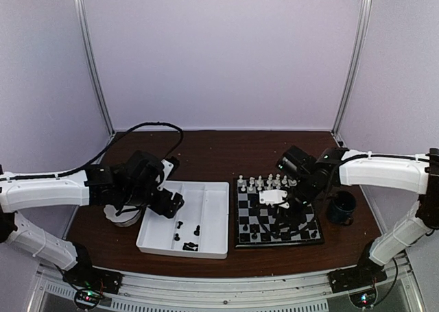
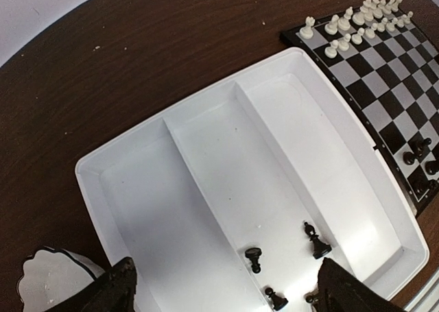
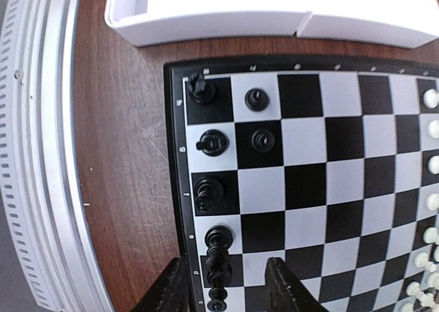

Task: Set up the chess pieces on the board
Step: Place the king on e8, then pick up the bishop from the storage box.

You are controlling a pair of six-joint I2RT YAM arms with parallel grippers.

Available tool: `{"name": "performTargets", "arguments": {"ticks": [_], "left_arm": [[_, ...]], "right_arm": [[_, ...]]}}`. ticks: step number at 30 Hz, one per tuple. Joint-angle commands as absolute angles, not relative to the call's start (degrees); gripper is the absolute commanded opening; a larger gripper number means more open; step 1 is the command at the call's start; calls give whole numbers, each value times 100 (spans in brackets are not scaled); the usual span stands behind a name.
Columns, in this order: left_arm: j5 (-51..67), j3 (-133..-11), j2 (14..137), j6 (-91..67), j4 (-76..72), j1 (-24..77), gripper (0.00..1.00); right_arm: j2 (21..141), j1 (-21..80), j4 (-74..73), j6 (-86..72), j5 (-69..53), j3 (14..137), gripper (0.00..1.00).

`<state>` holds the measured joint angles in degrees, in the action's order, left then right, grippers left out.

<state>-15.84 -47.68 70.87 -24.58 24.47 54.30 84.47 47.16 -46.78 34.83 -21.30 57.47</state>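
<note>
The chessboard lies right of centre. White chessmen fill its far rows, and a few black chessmen stand on its near rows. My right gripper hovers open over the board. In the right wrist view its jaws straddle a black piece in the edge row without touching it; more black pieces stand along that row. My left gripper hangs open and empty over the white tray, where several black pieces lie near its fingers.
A white scalloped bowl sits under the left arm, left of the tray; it also shows in the left wrist view. A dark mug stands right of the board. The table's metal front rail runs close to the board's edge.
</note>
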Motion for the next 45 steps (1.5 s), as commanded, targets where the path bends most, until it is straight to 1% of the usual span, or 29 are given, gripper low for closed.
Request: {"name": "performTargets", "arguments": {"ticks": [1,3,6,9,13,15,18,21,24,36,45], "left_arm": [[-1635,-5295,7480,-2772,3265,5392,84],[-1562,-5662,7742,-3021,3803,5395,72],[-1305,-5964,8114,-3484,4282,5414,60],[-831,-6065,8400,-3605,4221,5478,51],[-371,-6336,8789,-3632,4219,5524,43],[-186,-6439,9000,-3817,4203,5567,43],[-50,-6566,9295,-4070,4131,5677,49],[0,-6655,9609,-4307,4133,5743,50],[245,-6688,9843,-4457,4104,5764,47],[318,-6705,10226,-4570,3906,5762,46],[-120,-6715,10356,-4605,3763,5751,40]], "right_arm": [[7904,4595,-5101,3420,-2316,6261,41],[7705,4483,-5089,3399,-2275,6248,41],[7366,4211,-4705,3261,-2140,5874,41],[7046,3832,-4248,3145,-2211,5437,43],[6854,3432,-4240,3143,-2231,5385,43],[6772,3363,-4219,3165,-2276,5328,43],[6759,3341,-4213,3216,-2279,5278,43],[6768,3340,-4219,3221,-2330,5308,43],[6776,3340,-4222,3234,-2357,5299,43],[6827,3340,-4259,3260,-2417,5316,43],[6837,3331,-4272,3252,-2416,5306,43]]}}
